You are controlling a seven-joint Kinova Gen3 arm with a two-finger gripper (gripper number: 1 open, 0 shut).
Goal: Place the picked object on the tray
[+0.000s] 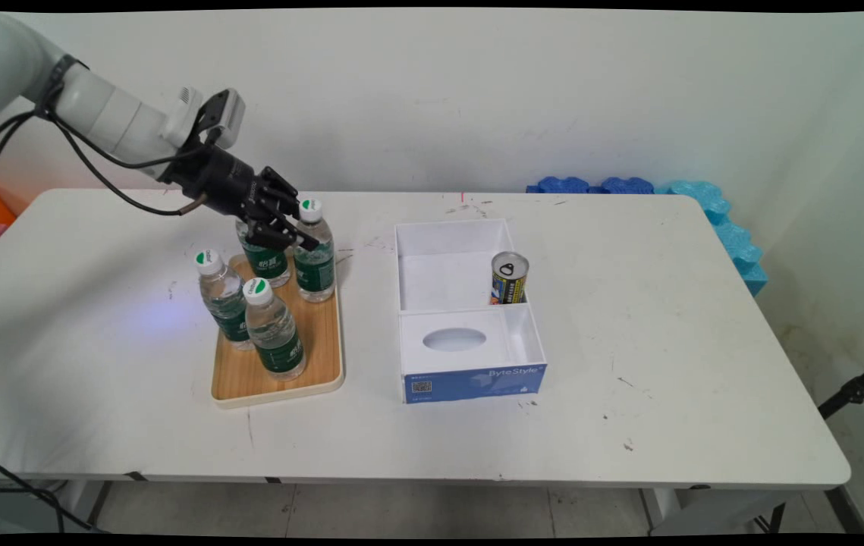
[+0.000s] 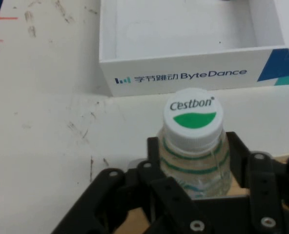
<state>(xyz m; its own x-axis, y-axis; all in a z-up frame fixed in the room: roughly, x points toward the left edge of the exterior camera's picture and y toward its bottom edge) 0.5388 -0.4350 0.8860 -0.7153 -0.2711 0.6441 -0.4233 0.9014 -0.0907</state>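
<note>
Looking down your gripper (image 2: 193, 190), you see its jaws spread either side of a bottle (image 2: 194, 146) at the tray's (image 1: 323, 356) far right corner, not squeezing yet; it looks full, heavy and slippery, so hold it below the cap.

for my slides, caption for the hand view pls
Gripper straddling a Cestbon water bottle, white ByteDance box beyond.

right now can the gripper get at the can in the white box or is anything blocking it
Probably yes. The can stands upright in the far compartment of the open-topped white box, with nothing over it. The gripper is off to the side among the water bottles on the wooden tray, right by one bottle.
</note>
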